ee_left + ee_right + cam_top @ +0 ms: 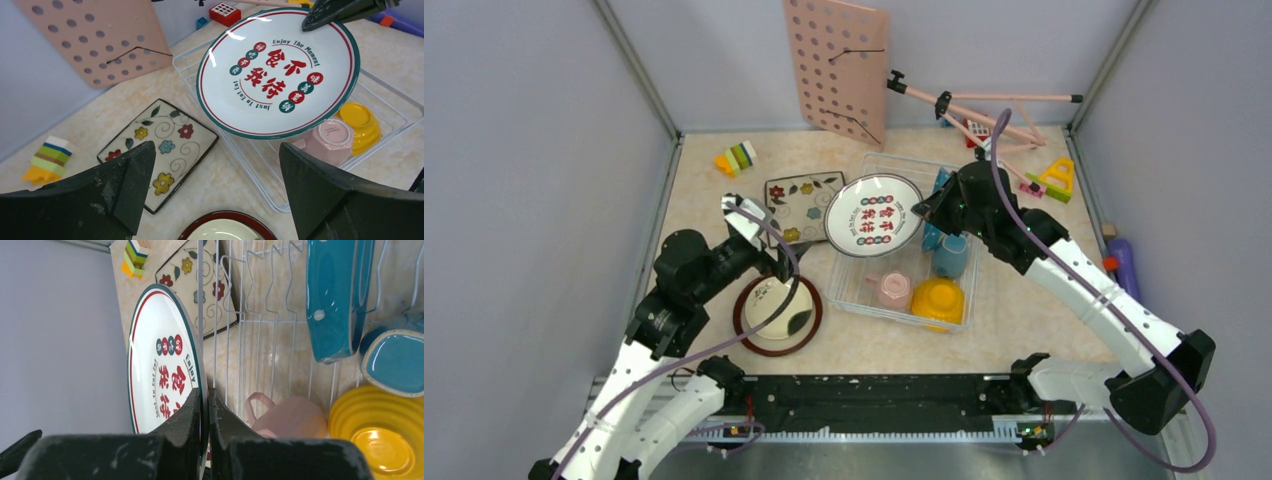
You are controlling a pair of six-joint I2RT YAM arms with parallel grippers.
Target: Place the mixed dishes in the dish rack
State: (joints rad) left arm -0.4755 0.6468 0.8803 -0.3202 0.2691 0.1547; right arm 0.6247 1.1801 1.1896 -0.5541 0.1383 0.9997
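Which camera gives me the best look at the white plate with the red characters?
Left wrist: the white plate faces it, nearly whole, right gripper pinching its rim. Top external shows it small over the dish rack; right wrist sees it obliquely, partly behind the fingers.

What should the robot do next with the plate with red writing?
Probably hand it over to the left gripper: the right gripper pinches the white plate by its rim, tilted above the rack's left side, while the left gripper is open.

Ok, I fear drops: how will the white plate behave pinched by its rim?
Probably stiff; glossy, so the white plate may slip or swing in the right hand's rim pinch. Looks ceramic, likely breakable if dropped.
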